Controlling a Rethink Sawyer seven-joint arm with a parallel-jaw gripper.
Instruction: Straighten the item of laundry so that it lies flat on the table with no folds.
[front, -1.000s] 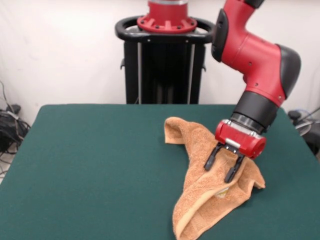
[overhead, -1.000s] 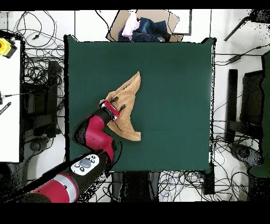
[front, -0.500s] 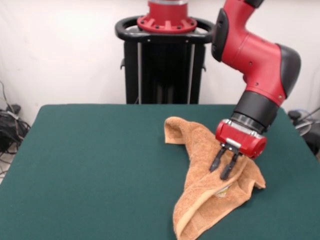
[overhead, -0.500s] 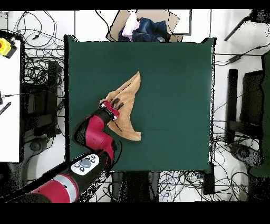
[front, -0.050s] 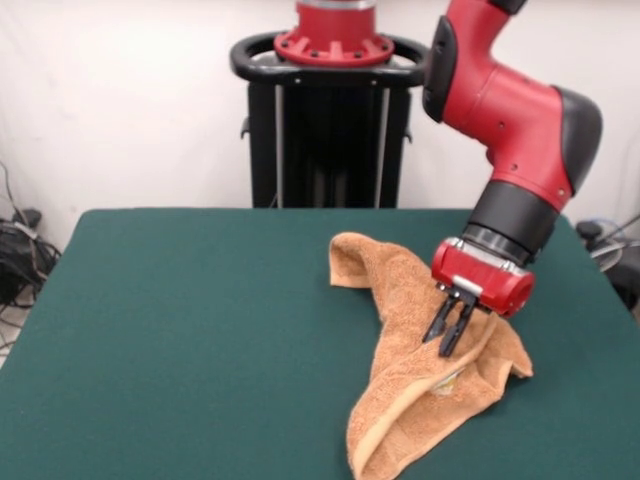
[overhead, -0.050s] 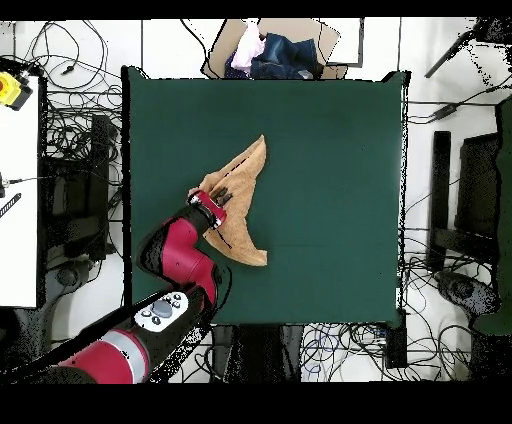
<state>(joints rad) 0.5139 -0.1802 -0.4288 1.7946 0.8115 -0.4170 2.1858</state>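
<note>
The terry towel lies bunched and folded along a long diagonal on the green table. In the front view it runs from a rolled corner near the table's middle down toward the near edge, right of centre; the overhead view shows the same crooked tan strip closer to one side edge than to the other. A pale band shows along the fold near its lower end, and a bit of white, probably the tag, peeks out beside it.

What has changed is the gripper. A second ago its two black fingers stood spread over the cloth; half a second ago they were half closed; now they are pressed together with their tips down in the towel's upper layer, pinching a ridge of terry at the fold on the side nearer the table's right edge. The towel itself has hardly shifted: its outline matches the earlier pictures, save a slight lift of the flap beside the fingers. The red wrist and arm sit where they were.

So the grasp looks just made and nothing has yet been spread. The cloth is as folded as before. The next move probably calls for lifting and drawing that layer outward; the pinch seems shallow, so it could slip or drag the whole bundle.
</note>
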